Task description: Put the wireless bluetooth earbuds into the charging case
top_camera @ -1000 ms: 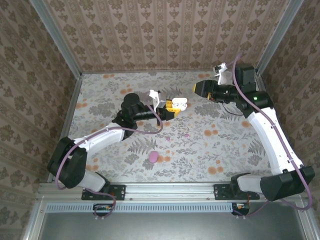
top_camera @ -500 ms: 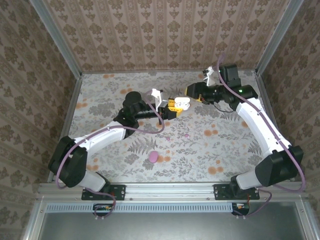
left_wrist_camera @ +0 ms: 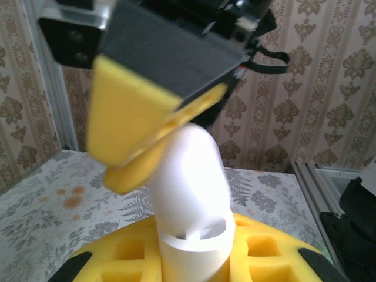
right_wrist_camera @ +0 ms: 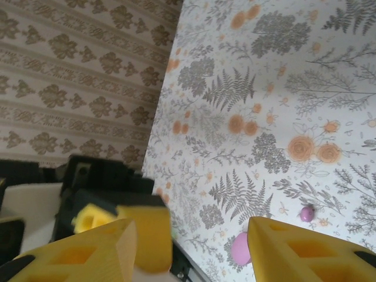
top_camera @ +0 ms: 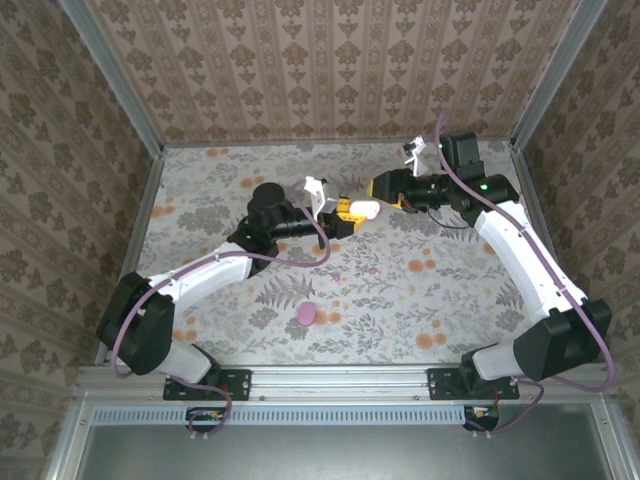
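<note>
My left gripper is shut on a white charging case and holds it above the table's far middle. In the left wrist view the case stands upright between my yellow fingers, its lid raised. My right gripper is right at the case, and one of its yellow fingers touches the lid. Its jaws stand open in the right wrist view, with nothing gripped between them. Two tiny magenta earbuds lie on the table; one of the earbuds appears in the right wrist view.
A pink oval case lies on the flowered table nearer the front; it also appears as the pink case in the right wrist view. Patterned walls enclose the table on three sides.
My right gripper has swung left and down until it reaches the white case. The left gripper has kept the case in place.
</note>
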Controlling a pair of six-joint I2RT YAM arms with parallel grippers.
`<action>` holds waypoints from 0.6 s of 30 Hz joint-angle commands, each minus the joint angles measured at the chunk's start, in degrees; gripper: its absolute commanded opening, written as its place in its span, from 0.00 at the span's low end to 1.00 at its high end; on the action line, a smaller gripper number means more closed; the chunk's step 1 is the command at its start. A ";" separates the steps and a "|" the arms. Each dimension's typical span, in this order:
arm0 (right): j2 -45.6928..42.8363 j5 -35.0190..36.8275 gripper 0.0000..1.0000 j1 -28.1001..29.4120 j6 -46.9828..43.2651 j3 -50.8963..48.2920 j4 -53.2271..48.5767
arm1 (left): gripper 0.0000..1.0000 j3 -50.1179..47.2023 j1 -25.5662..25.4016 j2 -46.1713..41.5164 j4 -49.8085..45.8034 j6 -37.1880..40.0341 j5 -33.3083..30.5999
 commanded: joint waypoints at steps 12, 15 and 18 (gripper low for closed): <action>-7.00 19.29 0.60 -1.57 -1.57 -3.95 -3.63 | 0.10 1.70 0.86 -0.73 -7.68 -1.68 -7.38; -9.47 21.47 0.62 -3.67 0.49 -7.93 -0.86 | 0.10 3.02 2.75 -0.36 -18.99 -5.57 -14.04; -10.68 20.37 0.62 -5.03 1.85 -10.72 1.32 | 0.08 4.73 6.19 1.61 -28.97 -13.42 -16.72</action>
